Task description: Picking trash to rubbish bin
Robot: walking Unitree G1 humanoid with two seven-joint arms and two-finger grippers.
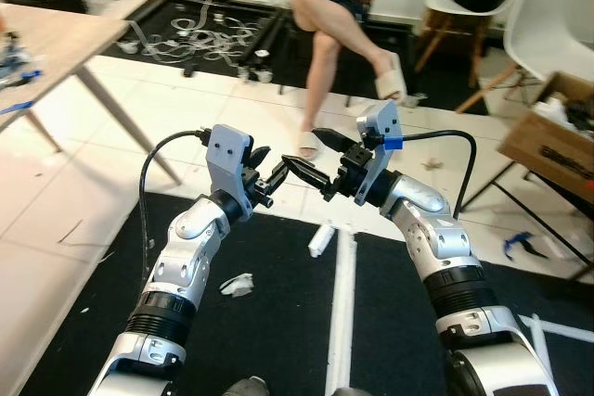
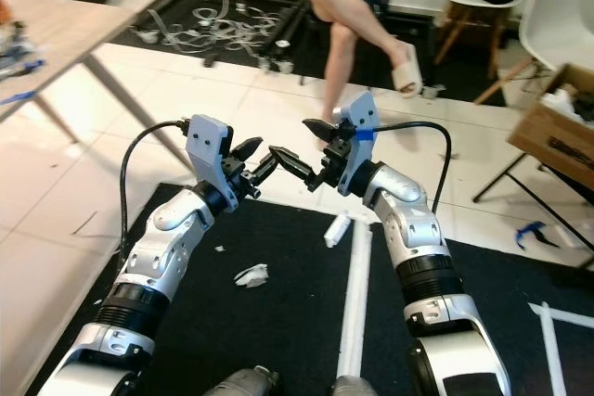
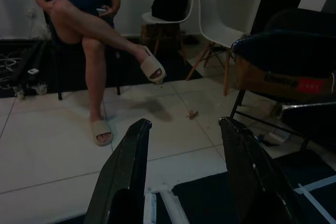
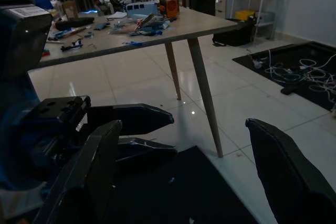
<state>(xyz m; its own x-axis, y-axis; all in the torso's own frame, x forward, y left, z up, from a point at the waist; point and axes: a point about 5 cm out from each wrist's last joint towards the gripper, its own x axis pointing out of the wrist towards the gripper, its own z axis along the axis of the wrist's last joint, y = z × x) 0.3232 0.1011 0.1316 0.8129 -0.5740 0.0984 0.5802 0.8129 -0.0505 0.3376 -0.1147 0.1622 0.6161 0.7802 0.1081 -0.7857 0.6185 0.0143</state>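
A crumpled white scrap of paper lies on the black floor mat, below my left forearm. A small white rolled piece of trash lies near the mat's far edge, beside a long white strip. Both grippers are held up in front of me over that edge, facing each other tip to tip. My left gripper is open and holds nothing. My right gripper is open wide and also holds nothing. In the right wrist view, the left gripper's fingers point to the right.
A person sits on a chair ahead with legs crossed, one sandalled foot on the tiles. A wooden table stands at the left. White chairs and a cardboard box stand at the right. Cables lie at the back.
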